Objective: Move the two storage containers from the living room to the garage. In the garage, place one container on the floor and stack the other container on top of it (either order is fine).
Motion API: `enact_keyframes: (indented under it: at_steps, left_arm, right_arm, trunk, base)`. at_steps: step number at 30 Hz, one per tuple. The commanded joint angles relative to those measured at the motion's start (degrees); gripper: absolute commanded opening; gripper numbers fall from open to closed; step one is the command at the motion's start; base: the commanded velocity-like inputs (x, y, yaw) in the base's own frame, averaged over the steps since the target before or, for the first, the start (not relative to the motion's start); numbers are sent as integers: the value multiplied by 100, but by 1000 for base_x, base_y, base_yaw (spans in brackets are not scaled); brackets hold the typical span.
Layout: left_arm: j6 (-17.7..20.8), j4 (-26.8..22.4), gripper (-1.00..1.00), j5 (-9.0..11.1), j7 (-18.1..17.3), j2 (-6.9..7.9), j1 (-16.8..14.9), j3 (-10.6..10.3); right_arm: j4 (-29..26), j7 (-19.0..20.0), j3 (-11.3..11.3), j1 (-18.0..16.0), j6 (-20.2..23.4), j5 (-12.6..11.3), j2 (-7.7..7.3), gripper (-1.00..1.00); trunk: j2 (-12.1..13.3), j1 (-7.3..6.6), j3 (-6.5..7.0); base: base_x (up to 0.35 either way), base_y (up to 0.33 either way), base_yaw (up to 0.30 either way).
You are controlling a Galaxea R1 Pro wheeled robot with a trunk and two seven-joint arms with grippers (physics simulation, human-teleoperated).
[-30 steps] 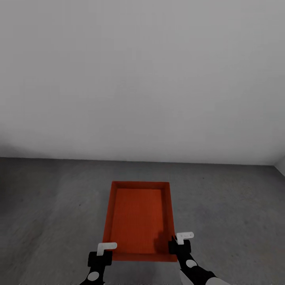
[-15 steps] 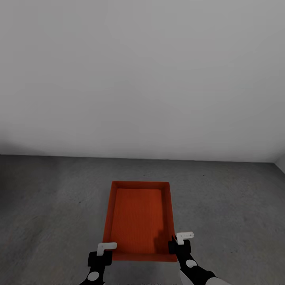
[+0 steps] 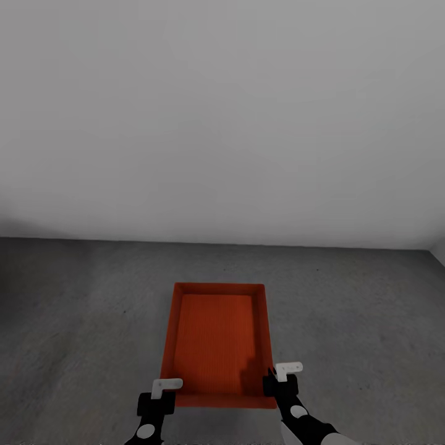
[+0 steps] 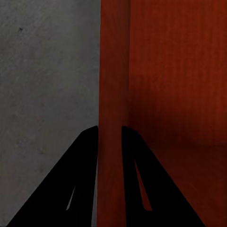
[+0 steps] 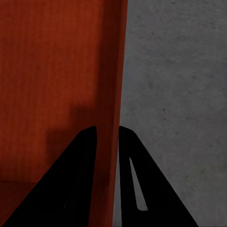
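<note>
On the left, the left gripper [image 3: 162,390] pinched the left wall of the orange-red storage container [image 3: 216,343] near its near corner, one finger [image 4: 78,177] outside and one inside the thin wall, and at the middle the bin hung low over the dark grey concrete floor [image 3: 80,309], before a bare white-grey wall [image 3: 222,123]. On the right, the right gripper [image 3: 281,377] clamped the opposite wall the same way. This looked like the garage, so I judged the carrying largely done for this container; setting it down, and the stacking with its twin, remained
</note>
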Motion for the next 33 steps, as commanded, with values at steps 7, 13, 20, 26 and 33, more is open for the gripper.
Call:
enact_keyframes:
  at_steps: [7, 13, 20, 26, 33]
  left_arm:
    - [-418, -86, -100, 508, 184, 2, -7, 171]
    - [-415, -85, -100, 507, 184, 2, -7, 171]
    - [-383, -70, -100, 528, 184, 0, -7, 192]
    - [-356, -62, -100, 534, 184, -6, -7, 197]
    - [-348, -57, -100, 539, 188, -7, -7, 201]
  right_arm:
    - [71, -251, -276, -1, -4, -150, -2, -100]
    - [71, -251, -276, -1, -4, -150, -2, -100]
    - [71, -252, -276, -1, -4, -150, -2, -100]
    - [71, -253, -276, -1, -4, -150, -2, -100]
    - [71, -254, -276, -1, -4, -150, -2, -100]
  trunk:
    - [-4, 0, -70]
    - [-4, 0, -126]
    - [-4, 0, -191]
    - [-4, 0, -246]
    - [-4, 0, -311]
  base:
    - [0, 0, 0]
    - [0, 0, 0]
    - [0, 0, 0]
    - [0, 0, 0]
    - [0, 0, 0]
